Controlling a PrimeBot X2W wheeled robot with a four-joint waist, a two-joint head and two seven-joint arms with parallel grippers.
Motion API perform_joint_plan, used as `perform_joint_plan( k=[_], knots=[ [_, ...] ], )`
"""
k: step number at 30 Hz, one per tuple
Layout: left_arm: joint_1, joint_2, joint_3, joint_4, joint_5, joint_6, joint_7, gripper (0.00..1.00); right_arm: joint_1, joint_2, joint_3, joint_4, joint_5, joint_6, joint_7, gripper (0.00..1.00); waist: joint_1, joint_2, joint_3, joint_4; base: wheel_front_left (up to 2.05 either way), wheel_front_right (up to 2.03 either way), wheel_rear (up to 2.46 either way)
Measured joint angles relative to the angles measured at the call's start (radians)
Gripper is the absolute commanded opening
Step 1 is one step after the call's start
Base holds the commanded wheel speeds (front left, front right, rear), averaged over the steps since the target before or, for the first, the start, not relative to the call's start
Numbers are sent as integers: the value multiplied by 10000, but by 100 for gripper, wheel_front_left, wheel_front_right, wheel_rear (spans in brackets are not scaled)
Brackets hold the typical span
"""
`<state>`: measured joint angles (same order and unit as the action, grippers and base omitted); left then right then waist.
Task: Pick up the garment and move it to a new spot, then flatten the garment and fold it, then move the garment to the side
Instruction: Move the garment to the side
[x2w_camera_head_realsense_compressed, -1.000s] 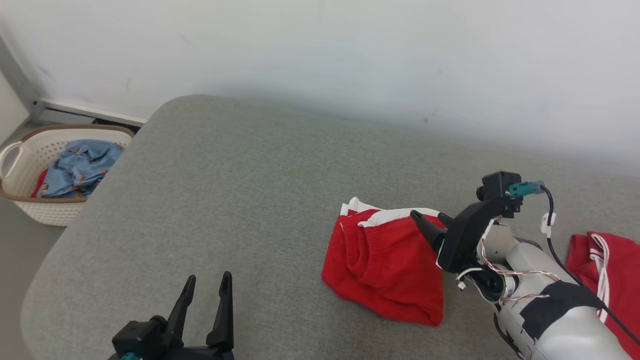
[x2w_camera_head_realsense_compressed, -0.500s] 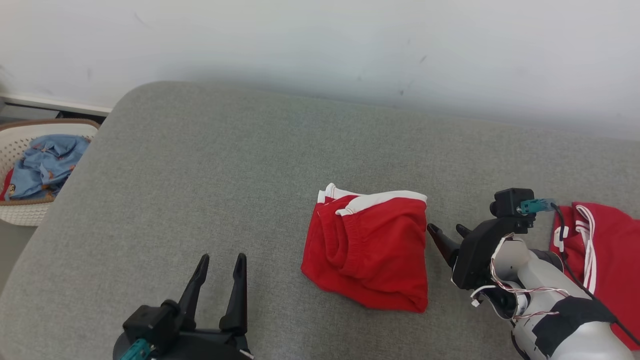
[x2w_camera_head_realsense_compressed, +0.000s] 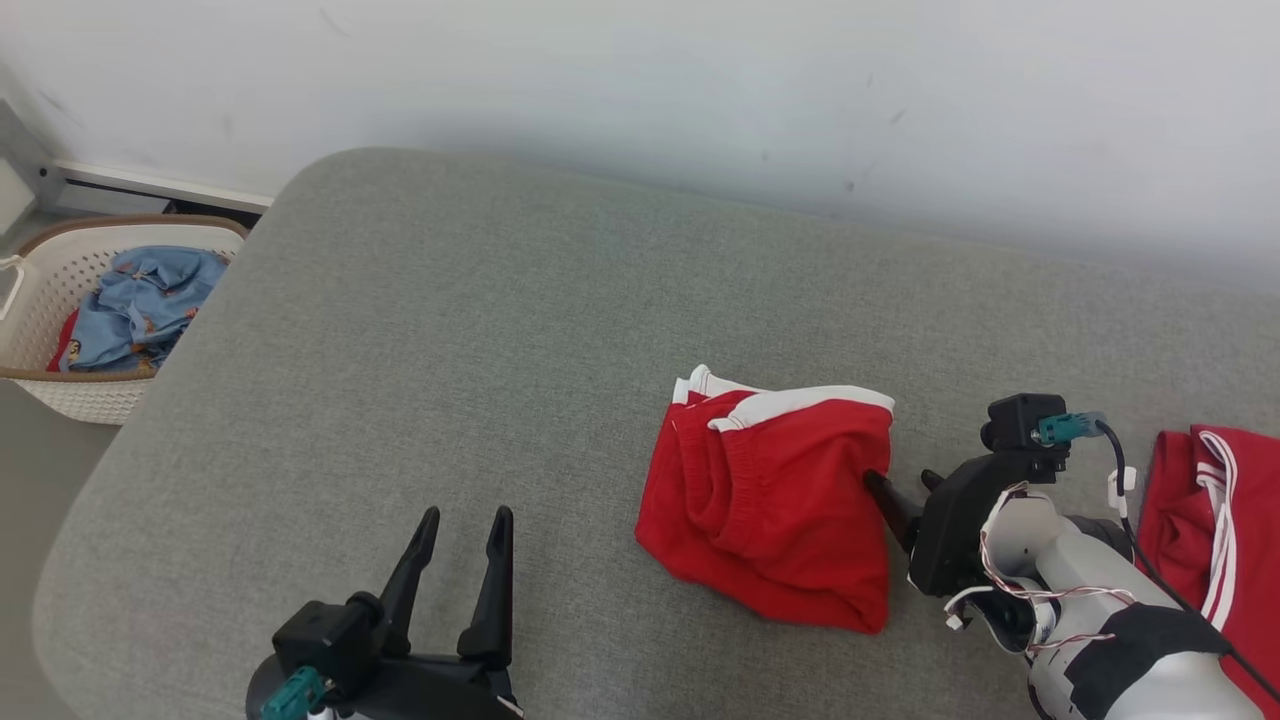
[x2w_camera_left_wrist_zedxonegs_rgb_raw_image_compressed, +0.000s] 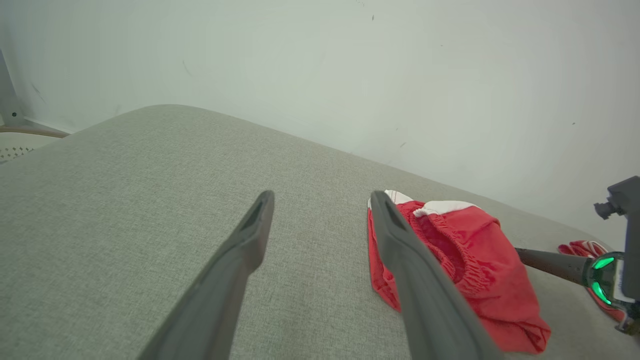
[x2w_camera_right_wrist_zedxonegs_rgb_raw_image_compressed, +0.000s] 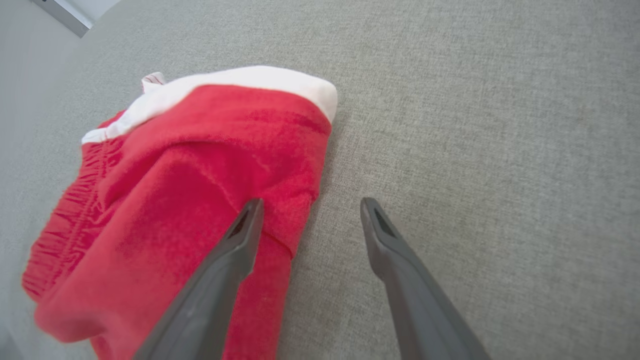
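Fingers of our right gripper (x2w_camera_right_wrist_zedxonegs_rgb_raw_image_compressed: 310, 205) stand wide, with the edge of the shorts (x2w_camera_right_wrist_zedxonegs_rgb_raw_image_compressed: 190, 190) between the tips and spreading left of them. Our left gripper (x2w_camera_head_realsense_compressed: 466, 515), wide too, holds nothing; the shorts lie right of its fingers. Closing now may pinch one layer, undoing the fold. Whether the fingers touch cloth, we cannot tell.

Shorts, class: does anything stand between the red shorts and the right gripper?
Nothing visible does. The open right gripper is at the right edge of the shorts, which lie on the cushion. In the right wrist view, one finger overlaps the red fabric and the other is over bare cushion.
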<state>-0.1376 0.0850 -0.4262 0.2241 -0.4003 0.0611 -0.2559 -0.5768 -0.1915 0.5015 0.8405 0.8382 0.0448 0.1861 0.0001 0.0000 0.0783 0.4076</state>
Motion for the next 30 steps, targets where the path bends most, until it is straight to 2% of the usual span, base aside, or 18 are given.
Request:
perform_joint_plan(
  k=[4, 14, 15, 16, 17, 23, 30],
  knots=[
    [-2, -48, -151, 111, 0, -21, 0, 100, 143, 27, 61, 100, 0, 36, 136, 100, 0, 0, -127, 134, 0, 0, 0],
    [67, -105, -180, 167, -23, -86, 0, 100, 128, 2, 583, 531, -148, 71, 1434, 100, -2, -1, -177, 551, 0, 0, 0],
    [67, -115, -157, 171, -35, -86, 0, 100, 91, 6, 575, 564, -146, 71, 1521, 52, -2, -1, -171, 567, 0, 0, 0],
    [67, -121, -142, 180, -35, -86, 0, 100, 68, 12, 575, 594, -144, 79, 1578, 22, -2, -1, -177, 575, 0, 0, 0],
    [73, -121, -111, 186, -35, -81, 0, 100, 33, 21, 571, 606, -140, 81, 1636, 0, -2, -1, -197, 578, 0, 0, 0],
    [171, -130, 25, 196, -54, 12, 0, 100, -34, 136, 500, 648, 58, 173, 1921, 0, -2, 0, -284, 547, 0, 0, 0],
    [265, -65, 119, 198, -52, 2, 0, 100, -64, 81, 343, 579, 142, 270, 1712, 0, -2, 0, -388, 429, 0, 0, 0]
  ],
)
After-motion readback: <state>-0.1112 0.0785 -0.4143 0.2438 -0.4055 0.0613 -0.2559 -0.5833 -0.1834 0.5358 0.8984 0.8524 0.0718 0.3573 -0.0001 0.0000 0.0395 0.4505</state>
